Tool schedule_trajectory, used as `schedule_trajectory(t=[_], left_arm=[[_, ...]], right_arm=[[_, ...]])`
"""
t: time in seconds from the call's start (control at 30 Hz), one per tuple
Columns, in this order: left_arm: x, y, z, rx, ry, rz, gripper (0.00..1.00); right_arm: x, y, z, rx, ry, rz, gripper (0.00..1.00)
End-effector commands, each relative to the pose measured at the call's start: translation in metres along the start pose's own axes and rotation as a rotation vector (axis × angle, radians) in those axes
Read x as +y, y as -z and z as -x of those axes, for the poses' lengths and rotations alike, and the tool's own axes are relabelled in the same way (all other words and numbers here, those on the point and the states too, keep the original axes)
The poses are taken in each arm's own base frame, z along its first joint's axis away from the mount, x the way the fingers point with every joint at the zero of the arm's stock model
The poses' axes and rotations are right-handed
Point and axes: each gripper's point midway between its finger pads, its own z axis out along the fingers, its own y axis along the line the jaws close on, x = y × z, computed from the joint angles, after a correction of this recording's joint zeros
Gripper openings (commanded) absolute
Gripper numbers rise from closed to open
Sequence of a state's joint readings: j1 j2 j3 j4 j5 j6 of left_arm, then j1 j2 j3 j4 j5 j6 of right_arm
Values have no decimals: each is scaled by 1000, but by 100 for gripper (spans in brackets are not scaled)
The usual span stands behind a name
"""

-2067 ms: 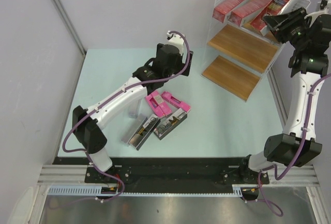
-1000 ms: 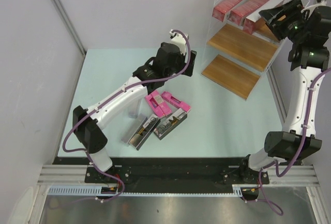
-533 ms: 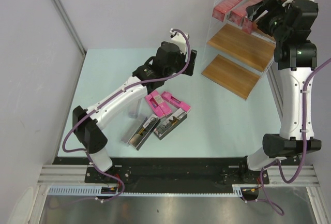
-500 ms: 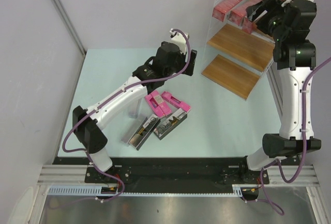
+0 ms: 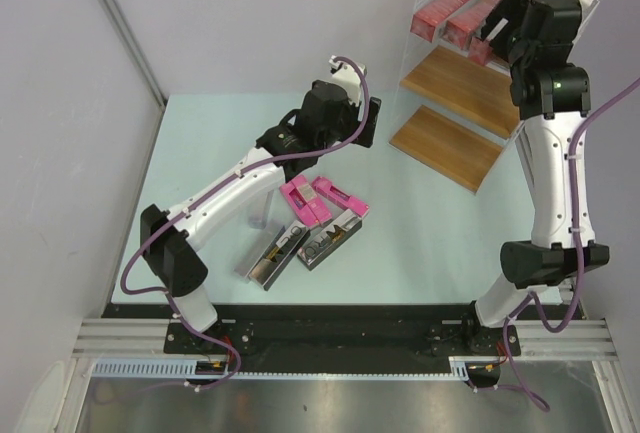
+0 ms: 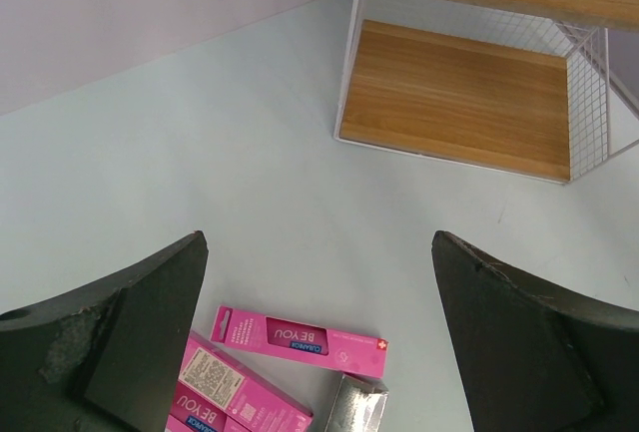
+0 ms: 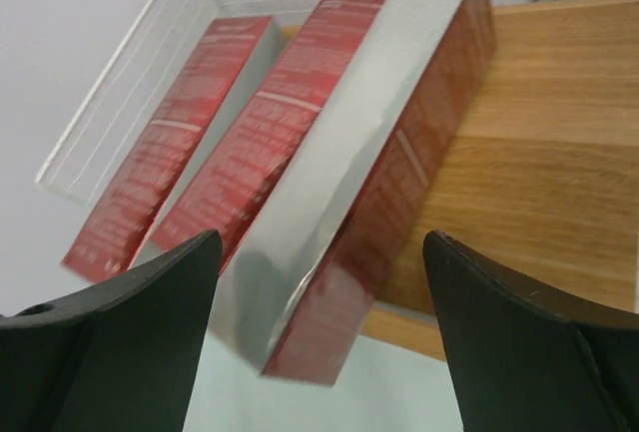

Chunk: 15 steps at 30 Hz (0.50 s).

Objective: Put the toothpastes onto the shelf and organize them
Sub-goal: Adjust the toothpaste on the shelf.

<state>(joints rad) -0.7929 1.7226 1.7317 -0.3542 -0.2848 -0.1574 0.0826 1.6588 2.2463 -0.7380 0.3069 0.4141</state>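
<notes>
Three dark red toothpastes lie side by side on the top board of the white wire shelf. My right gripper stands open at their near ends. In the right wrist view the nearest red carton lies free between the spread fingers, its near end past the board's edge. Pink cartons and silver-grey cartons lie loose on the table. My left gripper hangs open and empty above the table, with a pink carton below it.
The shelf's middle and bottom boards are bare. The left arm stretches diagonally over the table's middle, beside the loose cartons. Grey walls close the table at left and back, and the shelf fills the far right corner.
My right gripper has opened and let go of the third red carton on the top board, and the wrist has swung left. The left arm has not moved.
</notes>
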Motion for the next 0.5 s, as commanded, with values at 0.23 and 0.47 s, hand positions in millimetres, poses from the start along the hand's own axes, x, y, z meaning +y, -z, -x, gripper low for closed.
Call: schedule_trajectory(t=[0.23,0.47], left_arm=[[1,11,19,-49,-2,7,100],[3,10,16,-40,-5,16,100]], right_arm=[[-19,-48,10,-17,-63,11,88],[5,-56,0,5,-77,103,88]])
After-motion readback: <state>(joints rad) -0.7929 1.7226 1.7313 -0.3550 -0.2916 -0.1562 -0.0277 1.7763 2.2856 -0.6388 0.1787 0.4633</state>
